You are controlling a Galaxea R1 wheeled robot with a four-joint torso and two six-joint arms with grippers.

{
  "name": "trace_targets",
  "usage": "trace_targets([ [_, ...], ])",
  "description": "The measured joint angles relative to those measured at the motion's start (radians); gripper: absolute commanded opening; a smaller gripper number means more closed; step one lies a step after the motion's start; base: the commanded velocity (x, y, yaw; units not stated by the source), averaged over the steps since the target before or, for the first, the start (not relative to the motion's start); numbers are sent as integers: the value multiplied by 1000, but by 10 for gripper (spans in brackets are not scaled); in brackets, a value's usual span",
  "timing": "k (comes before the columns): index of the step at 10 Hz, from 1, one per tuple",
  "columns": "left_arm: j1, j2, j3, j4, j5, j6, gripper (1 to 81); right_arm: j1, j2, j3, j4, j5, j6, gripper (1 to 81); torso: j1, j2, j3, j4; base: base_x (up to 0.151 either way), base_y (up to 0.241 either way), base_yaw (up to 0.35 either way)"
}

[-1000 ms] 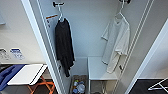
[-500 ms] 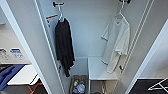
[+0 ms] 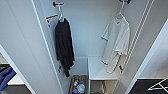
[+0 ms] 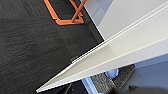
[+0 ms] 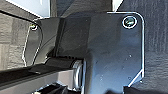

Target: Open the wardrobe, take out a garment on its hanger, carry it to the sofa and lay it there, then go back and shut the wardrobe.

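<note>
Wardrobe (image 3: 87, 37) open, garment (image 3: 117, 42) on hanger (image 3: 120, 12) inside, end effector state cannot be told

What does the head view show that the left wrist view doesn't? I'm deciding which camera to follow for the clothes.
Head view alone: the white T-shirt on its hanger, the black top on another hanger, a white shelf and a bin of small items below. Left wrist view alone: an orange frame. Both share white wardrobe panels, seen edge-on from the wrist.
</note>
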Motion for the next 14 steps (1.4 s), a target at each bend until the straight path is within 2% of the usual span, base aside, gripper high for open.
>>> trace_targets([
  [1, 0, -2, -1, 2, 10, 71, 811, 0, 0, 0, 0, 0, 0, 811, 0, 0, 0, 0, 0, 0, 0],
  [2, 0, -2, 0, 29, 37, 197, 811, 0, 0, -1, 0, 0, 0, 811, 0, 0, 0, 0, 0, 0, 0],
  [3, 2, -8, 5, 98, 96, 316, 811, 0, 0, -4, 0, 0, 0, 811, 0, 0, 0, 0, 0, 0, 0],
  [4, 8, -21, 14, 193, 161, 379, 811, 1, 0, -10, 0, 0, 0, 811, 0, 0, 0, 0, 0, 0, 0],
  [5, 17, -45, 31, 327, 210, 405, 811, 3, 0, -11, 0, -1, 0, 811, 0, 0, 0, 0, 0, 0, 0],
  [7, 49, -91, 80, 585, 246, 437, 811, 9, 3, -11, 0, -1, 0, 811, 0, 0, 0, 0, 0, 0, 0],
  [8, 78, -101, 98, 672, 269, 447, 811, 11, 3, -12, 0, 0, -4, 811, 0, 0, 0, 0, 0, 0, 0],
  [9, 115, -103, 109, 730, 286, 450, 811, 11, 3, -12, 0, 0, -16, 811, 0, 0, 0, 0, 0, 0, 0],
  [11, 181, -102, 117, 781, 328, 463, 811, 15, 3, -15, 0, -1, -66, 811, 0, 0, 0, 0, 0, 0, 0],
  [13, 209, -82, 120, 795, 357, 471, 811, 33, 3, -15, -1, -2, -145, 811, 0, 0, 0, 0, 0, 0, 0],
  [14, 210, -68, 122, 797, 375, 472, 811, 47, 4, -17, -1, -3, -204, 811, 0, 0, 0, 0, 0, 0, 0],
])
